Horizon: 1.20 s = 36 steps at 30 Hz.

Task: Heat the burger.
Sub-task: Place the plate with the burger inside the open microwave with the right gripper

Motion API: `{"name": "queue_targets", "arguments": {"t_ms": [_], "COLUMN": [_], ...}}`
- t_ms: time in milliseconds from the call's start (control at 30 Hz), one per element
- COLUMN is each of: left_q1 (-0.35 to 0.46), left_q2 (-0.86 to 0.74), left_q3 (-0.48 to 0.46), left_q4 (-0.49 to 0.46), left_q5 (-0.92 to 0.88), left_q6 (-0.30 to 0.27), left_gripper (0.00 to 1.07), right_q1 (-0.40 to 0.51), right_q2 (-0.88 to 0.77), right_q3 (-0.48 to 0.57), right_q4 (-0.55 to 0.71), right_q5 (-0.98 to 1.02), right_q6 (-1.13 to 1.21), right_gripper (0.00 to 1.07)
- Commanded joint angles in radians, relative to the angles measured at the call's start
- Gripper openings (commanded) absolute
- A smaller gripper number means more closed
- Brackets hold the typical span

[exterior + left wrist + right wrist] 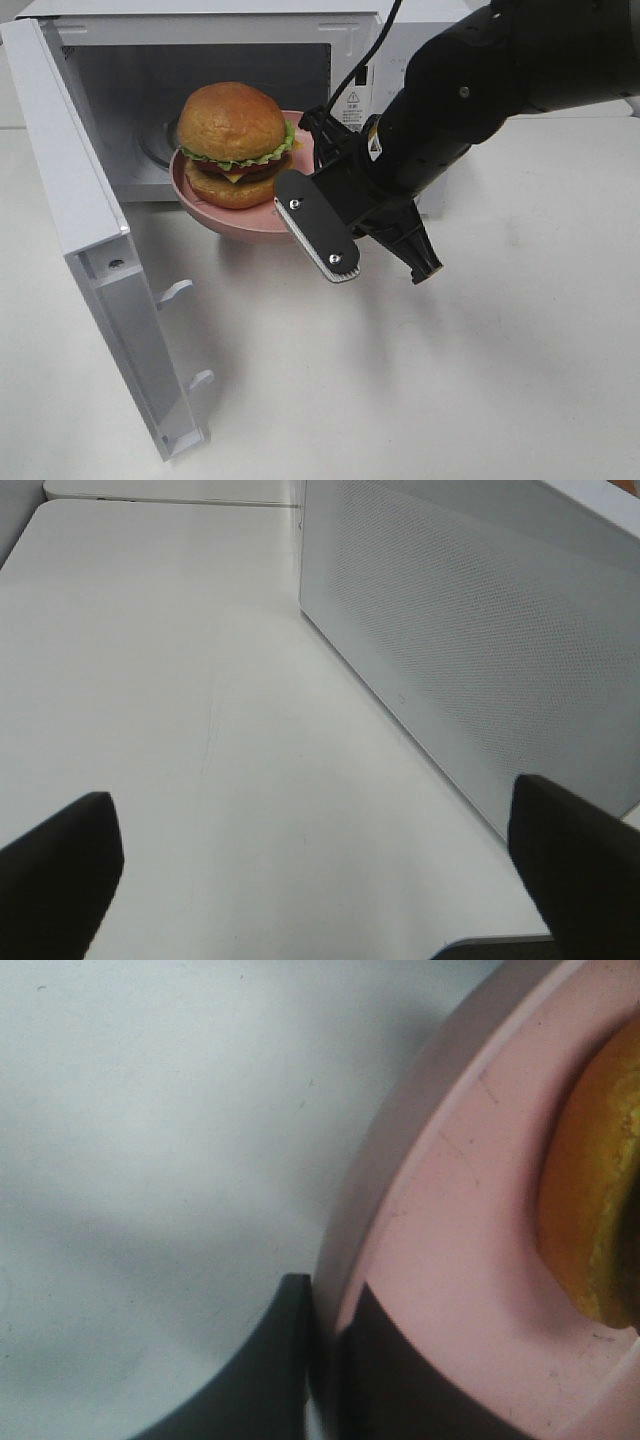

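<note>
The right gripper (327,1305) is clenched on the rim of the pink plate (245,224). In its wrist view one dark finger lies on the plate's inner face and the other under the outside, with the rim pinched between them. From the high view, black wrist hardware on the right arm (470,90) covers the spot where the grip sits. The left gripper (312,802) is spread wide and holds nothing. It hangs over the table (460,380), beside the outer face of the microwave's open door.

The burger (233,135) sits on the plate at the mouth of the microwave (200,25). It stands upright with the bun top up and the stack axis vertical, and being round it has no sideways long axis. The rear part of the plate is inside the cavity. The front part hangs over the table, with a shadow beneath it.

The door (70,170) is swung wide to the left, apart from the plate. The glass turntable (155,140) shows behind the burger. The arm crosses in front of the microwave's right end.
</note>
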Motion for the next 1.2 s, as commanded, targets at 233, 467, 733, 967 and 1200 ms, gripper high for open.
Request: {"name": "queue_targets", "arguments": {"t_ms": [233,467,733,967,1200], "left_q1": [-0.004,-0.004,-0.004,-0.004,-0.004], "left_q2": [-0.017,-0.017,-0.017,-0.017,-0.017], "left_q3": [0.002,0.002,0.002,0.002,0.002], "left_q4": [-0.001,-0.001,-0.001,-0.001,-0.001], "left_q5": [-0.016,-0.016,-0.016,-0.016,-0.016], "left_q6": [0.001,0.001,0.001,0.001,0.001], "left_gripper": [1.01,1.01,1.01,1.01,1.01], "right_q1": [-0.002,-0.002,-0.002,-0.002,-0.002], "right_q2": [0.07,0.12,0.194,0.252,0.329], "right_q3": [-0.129,-0.202,-0.318,-0.412,-0.539], "right_q4": [-0.003,-0.003,-0.011,-0.011,-0.029], "right_q5": [-0.028,0.016,0.066,0.116,0.167], "right_q6": [0.015,0.015,0.029,0.038,0.066], "right_gripper": [0.0,0.0,0.0,0.0,0.0]}}
